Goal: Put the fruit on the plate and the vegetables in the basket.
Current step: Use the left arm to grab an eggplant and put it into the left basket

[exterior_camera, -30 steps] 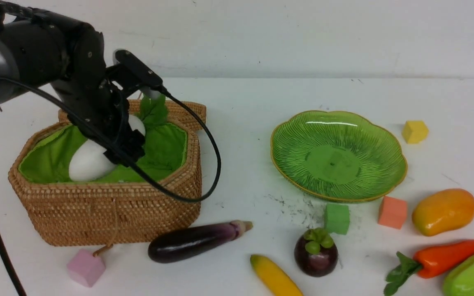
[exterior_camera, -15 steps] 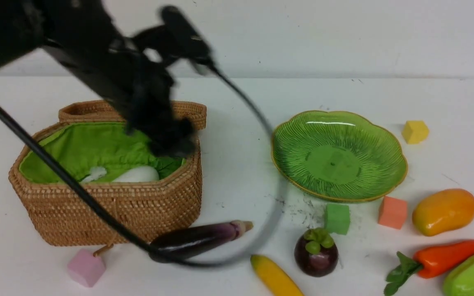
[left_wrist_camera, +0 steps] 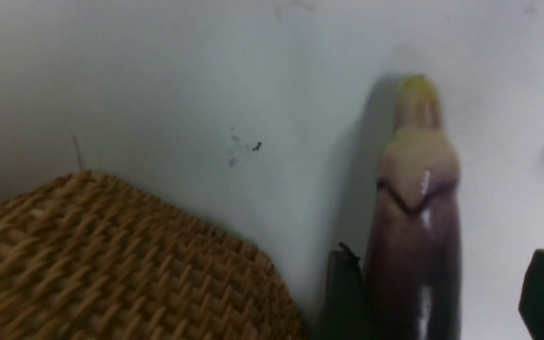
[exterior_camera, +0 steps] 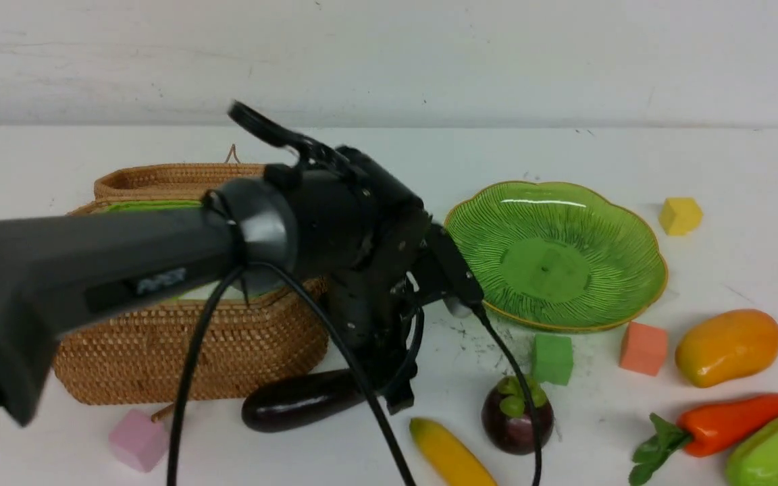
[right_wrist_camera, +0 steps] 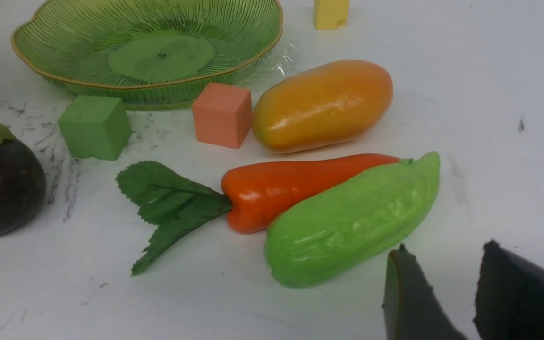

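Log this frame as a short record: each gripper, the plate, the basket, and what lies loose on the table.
left gripper: open, jaws astride the eggplant, which lies on the table beside the basket
right gripper: open, empty, near the cucumber
plate: nothing on it
basket: inside hidden by the left arm
fruit on table: banana, mangosteen, mango
vegetables on table: eggplant, pepper, cucumber

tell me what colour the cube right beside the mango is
Salmon orange; the cube shows best in the right wrist view.
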You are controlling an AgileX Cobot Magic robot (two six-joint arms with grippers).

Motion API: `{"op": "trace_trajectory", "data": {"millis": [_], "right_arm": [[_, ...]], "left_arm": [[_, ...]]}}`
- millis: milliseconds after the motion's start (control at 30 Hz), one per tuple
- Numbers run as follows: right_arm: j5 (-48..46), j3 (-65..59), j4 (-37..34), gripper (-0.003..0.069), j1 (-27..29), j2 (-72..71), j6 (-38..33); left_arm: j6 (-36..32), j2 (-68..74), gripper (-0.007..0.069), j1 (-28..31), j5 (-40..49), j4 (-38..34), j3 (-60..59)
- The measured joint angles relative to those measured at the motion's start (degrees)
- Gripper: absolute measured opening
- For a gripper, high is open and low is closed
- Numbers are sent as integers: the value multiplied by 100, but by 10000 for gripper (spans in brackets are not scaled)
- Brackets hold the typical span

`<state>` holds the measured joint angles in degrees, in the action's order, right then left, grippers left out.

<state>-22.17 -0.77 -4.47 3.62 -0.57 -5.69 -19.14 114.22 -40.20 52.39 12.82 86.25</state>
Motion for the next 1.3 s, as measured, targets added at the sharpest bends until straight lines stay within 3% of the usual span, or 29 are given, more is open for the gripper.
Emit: {"op": "trace_trajectory", "data": {"millis": [567, 667, 800, 1167, 1300], "right_arm": [[0, 0, 0, 243, 0, 0, 0], [0, 0, 0, 243, 0, 0, 0], [0, 0, 0, 243, 0, 0, 0], [0, 0, 0, 243, 0, 0, 0], [0, 0, 0, 243, 0, 0, 0]], "left_arm": [[-23, 483, 465, 0, -307, 17, 6], [-42, 520, 428, 0, -276, -9, 26], [-314, 532, 274, 0, -216, -99, 51], [-534, 424, 274, 0, 414, -203, 318], [-994, -84, 274, 0, 858, -836, 578]]}}
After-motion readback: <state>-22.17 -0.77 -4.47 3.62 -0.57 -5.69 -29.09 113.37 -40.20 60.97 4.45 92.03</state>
